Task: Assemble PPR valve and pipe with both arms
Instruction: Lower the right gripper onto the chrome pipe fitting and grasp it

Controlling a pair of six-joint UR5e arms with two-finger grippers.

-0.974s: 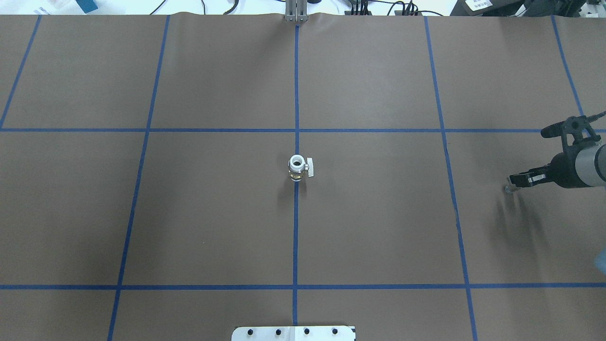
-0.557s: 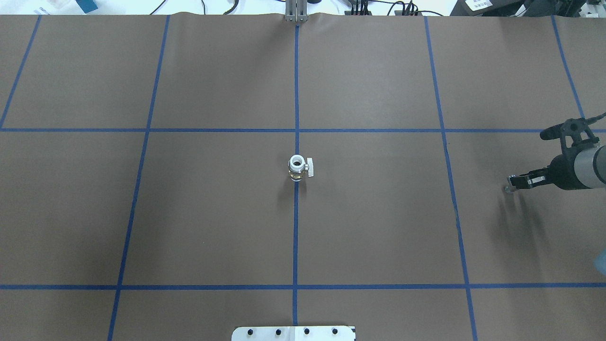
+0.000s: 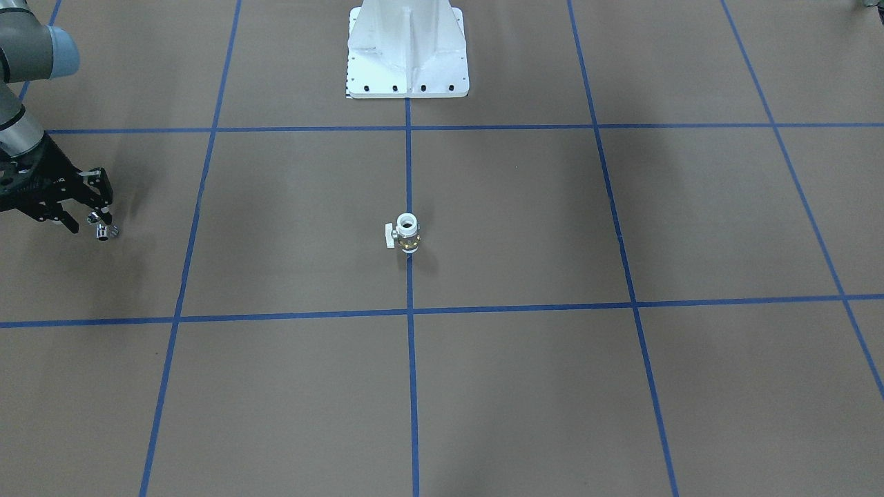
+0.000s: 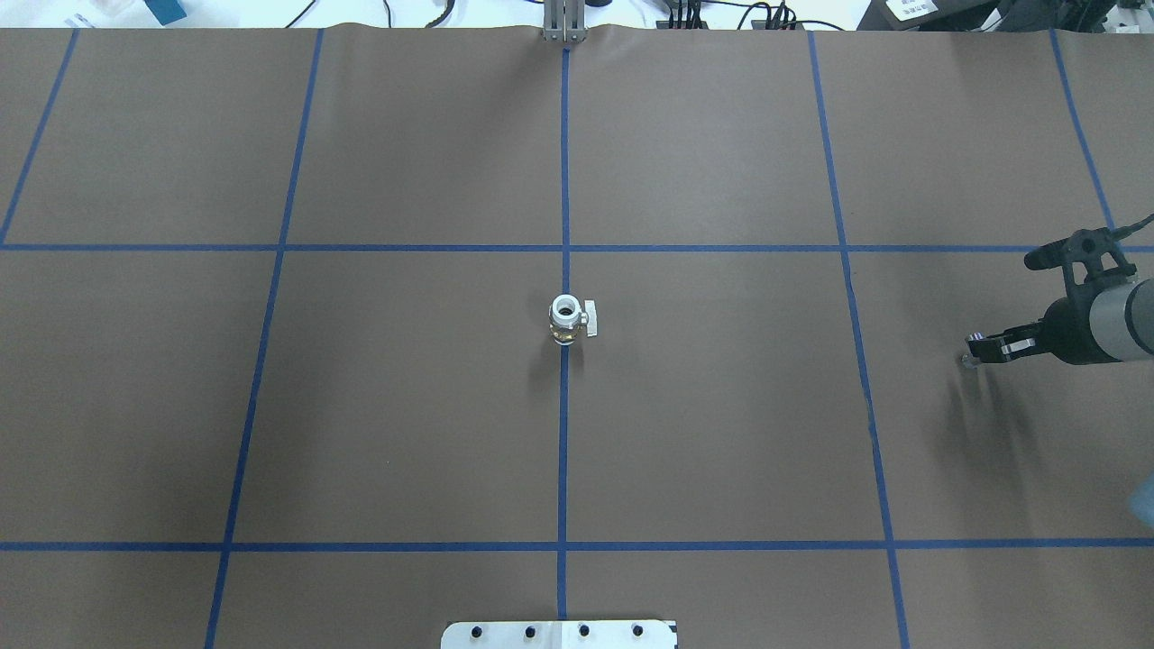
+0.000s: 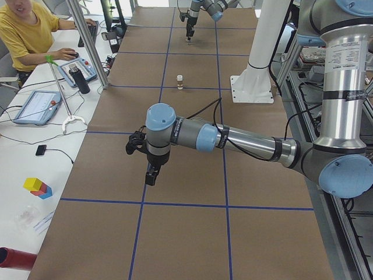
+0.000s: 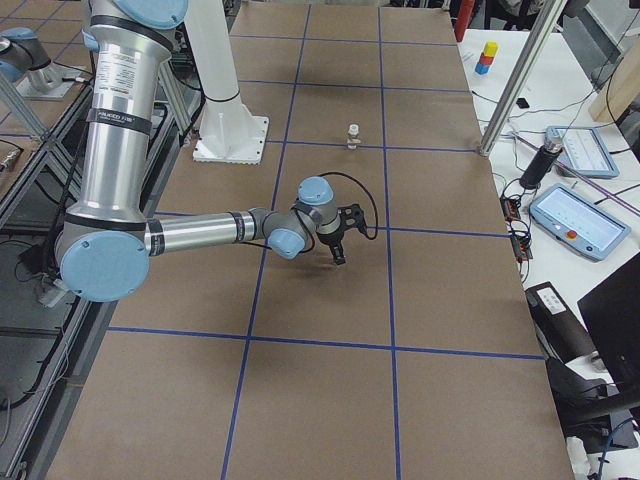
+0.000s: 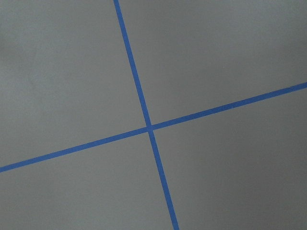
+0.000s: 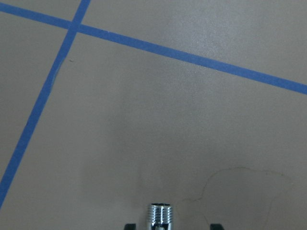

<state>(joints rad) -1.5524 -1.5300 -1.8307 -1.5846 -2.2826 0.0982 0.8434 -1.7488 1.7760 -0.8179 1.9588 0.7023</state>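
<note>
The PPR valve [image 4: 566, 320] stands upright on the centre tape line, white with a brass band and a small side handle; it also shows in the front-facing view [image 3: 407, 235]. The chrome pipe [image 3: 103, 232] lies on the table at the far right of the overhead view [image 4: 967, 361]. My right gripper [image 4: 978, 346] is low over the pipe and open. In the right wrist view the pipe [image 8: 160, 218] sits between the fingertips [image 8: 129, 226], apart from both. My left gripper [image 5: 150, 174] hangs over bare table far from both parts, and I cannot tell whether it is open or shut.
The white pedestal base [image 3: 407, 55] stands at the robot's side of the table [image 4: 559, 634]. Blue tape lines [image 7: 148, 127] grid the brown table cover. An operator [image 5: 26, 32] sits beside tablets at the far edge, by a metal post [image 5: 87, 41].
My right wrist has shifted slightly toward the table's middle, and the gripper looks narrower from above. The pipe and the valve have not moved.
</note>
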